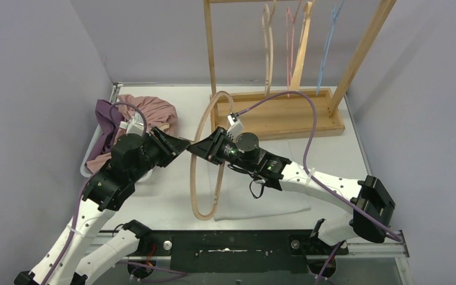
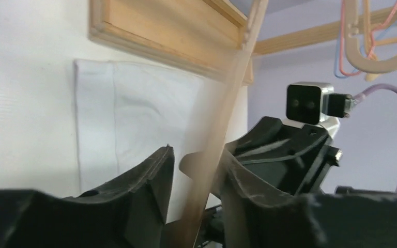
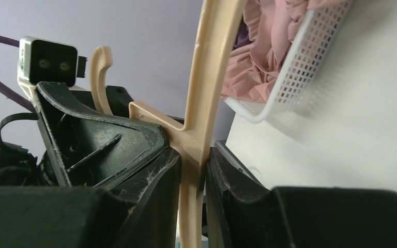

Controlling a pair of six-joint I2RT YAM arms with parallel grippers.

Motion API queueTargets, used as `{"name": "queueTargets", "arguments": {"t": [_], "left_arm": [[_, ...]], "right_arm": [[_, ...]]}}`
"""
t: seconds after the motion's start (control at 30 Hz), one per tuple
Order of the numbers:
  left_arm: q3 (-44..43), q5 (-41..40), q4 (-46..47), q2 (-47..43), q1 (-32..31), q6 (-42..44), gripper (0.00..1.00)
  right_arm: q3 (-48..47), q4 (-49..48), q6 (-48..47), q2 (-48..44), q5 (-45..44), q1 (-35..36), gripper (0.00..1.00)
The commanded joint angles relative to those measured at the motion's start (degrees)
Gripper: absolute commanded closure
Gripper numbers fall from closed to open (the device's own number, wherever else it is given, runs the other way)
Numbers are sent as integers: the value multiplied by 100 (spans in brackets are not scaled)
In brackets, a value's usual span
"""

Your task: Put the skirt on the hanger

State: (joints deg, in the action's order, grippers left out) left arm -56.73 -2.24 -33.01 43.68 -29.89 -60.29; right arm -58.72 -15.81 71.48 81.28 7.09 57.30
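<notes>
Table [image 1: 166,196], one white surface, carries everything, read here as a clock face from above with the arm bases at 6 o'clock. One wooden rack [image 1: 285,122] stands at 12 to 1 o'clock, its tray-like base on the tabletop. Two arms reach in from 6 o'clock: the left arm [image 1: 119,172] angles toward 1 o'clock and the right arm [image 1: 309,178] toward 10 o'clock, so their tips meet just left of the centre. One skirt [image 1: 267,205], white, lies flat on the table at about 6 o'clock from the centre, under the right arm, and is not on any hanger. One white mesh basket [image 3: 310,57] sits at 9 to 10 o'clock and holds two bunched garments, one pink garment [image 1: 154,110] and one purple garment [image 1: 104,127]. One beige hanger [image 3: 210,67] is held over the table at the centre, its lower end above the skirt's left edge. Four more hang from the rack's rail: one beige hanging hanger [image 1: 268,47], one pink hanging hanger [image 1: 289,47], one wooden hanging hanger and one blue hanging hanger [image 1: 328,41]. The right gripper [image 3: 194,155] is clenched on the beige hanger, both fingers pressed against its bar. The left gripper [image 2: 196,155] is released: its two fingers stand on either side of the same hanger with a gap showing on one side. Two small wrist cameras face each other, one seen in each wrist view.
</notes>
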Motion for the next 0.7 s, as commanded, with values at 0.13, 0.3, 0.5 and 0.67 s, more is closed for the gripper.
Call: {"name": "queueTargets", "arguments": {"t": [0.13, 0.3, 0.5, 0.67], "left_arm": [[329, 319, 851, -382, 77, -1, 100], [574, 24, 656, -345, 78, 141, 100], [841, -210, 469, -290, 81, 320, 100], [950, -1021, -231, -17, 80, 941, 100]], "right_arm": [[0, 353, -512, -407, 121, -79, 77], [-163, 1325, -998, -536, -227, -79, 51], [-122, 2163, -1344, -786, -679, -88, 38], [-82, 2973, -1821, -838, -1357, 15, 36]]}}
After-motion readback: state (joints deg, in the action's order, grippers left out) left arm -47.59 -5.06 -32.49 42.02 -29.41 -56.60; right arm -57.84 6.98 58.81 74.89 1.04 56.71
